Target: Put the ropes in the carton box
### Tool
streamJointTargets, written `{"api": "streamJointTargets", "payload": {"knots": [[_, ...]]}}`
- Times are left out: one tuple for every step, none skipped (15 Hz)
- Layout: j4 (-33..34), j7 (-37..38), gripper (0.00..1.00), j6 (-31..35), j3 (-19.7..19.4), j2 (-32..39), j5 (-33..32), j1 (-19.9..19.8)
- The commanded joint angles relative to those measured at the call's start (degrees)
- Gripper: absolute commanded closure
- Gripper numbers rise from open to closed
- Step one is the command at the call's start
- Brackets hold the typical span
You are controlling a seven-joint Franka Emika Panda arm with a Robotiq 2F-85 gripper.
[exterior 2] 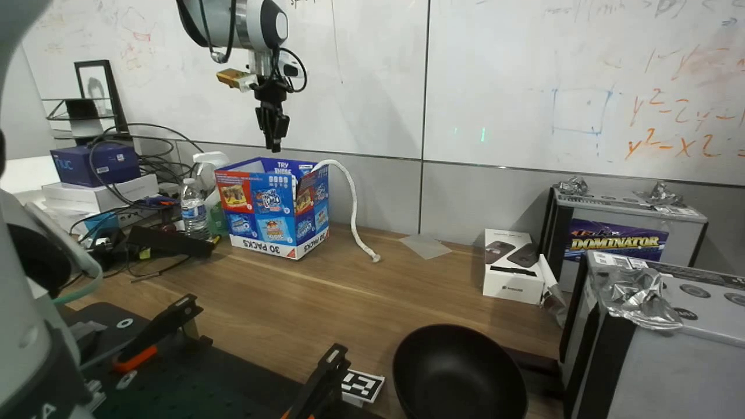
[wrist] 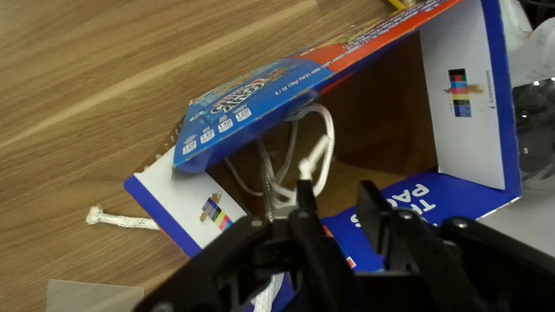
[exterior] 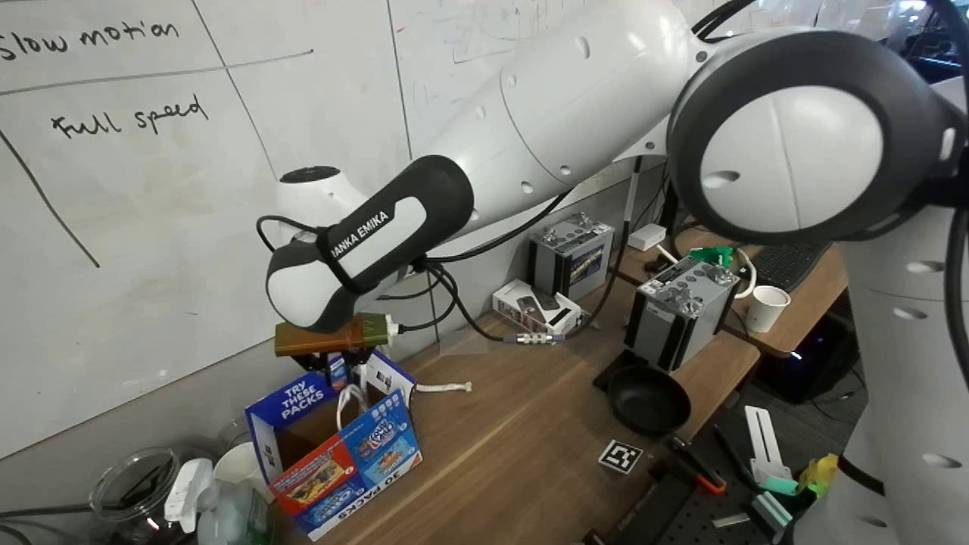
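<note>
Near the back edge of the bench (exterior 2: 326, 291), the gripper (wrist: 336, 190) hangs over the carton box (exterior 2: 272, 203), jaws parted, nothing visibly gripped; the ropes (wrist: 331, 135) mostly loop inside, one loose end (wrist: 125, 221) trailing over the side. Best to spread fully, rise clear; then tuck it in.

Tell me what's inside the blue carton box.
In the wrist view, loops of white rope show inside. Whatever lies behind the printed side of the box or the tool is covered and can't be told.

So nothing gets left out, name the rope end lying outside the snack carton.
The white rope end on the wooden tabletop; the other visible end shows within the opening of the snack carton.
</note>
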Motion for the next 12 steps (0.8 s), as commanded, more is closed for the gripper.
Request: {"api": "streamJointTargets", "payload": {"knots": [[3.88,-4.27,0.35,-0.14,-1.03,2.91,0.06,0.01],[4.11,-5.31,0.29,-0.02,-1.42,3.36,-0.39,0.19],[4.41,-3.95,0.22,0.82,-2.62,3.5,-1.17,0.91],[4.84,-3.39,0.13,1.15,-3.26,3.76,-1.37,1.11],[5.38,-1.61,0.06,1.49,-4.24,4.03,-1.7,1.49],[6.06,-0.48,0.0,1.71,-4.95,4.45,-1.67,1.63],[6.59,1.23,0.0,3.29,-5.97,4.99,-1.9,1.96],[7.77,3.8,0.0,3.68,-6.79,5.71,-1.16,1.95],[8.64,6.46,0.0,4.37,-7.69,6.52,-1.07,2.13],[9.97,9.13,0.0,4.45,-8.55,7.58,-1.1,2.2],[11.66,11.49,0.0,4.06,-9.19,8.78,-0.85,2.02],[12.84,14.24,0.0,4.15,-9.99,10.12,-1.05,2.11]]}}
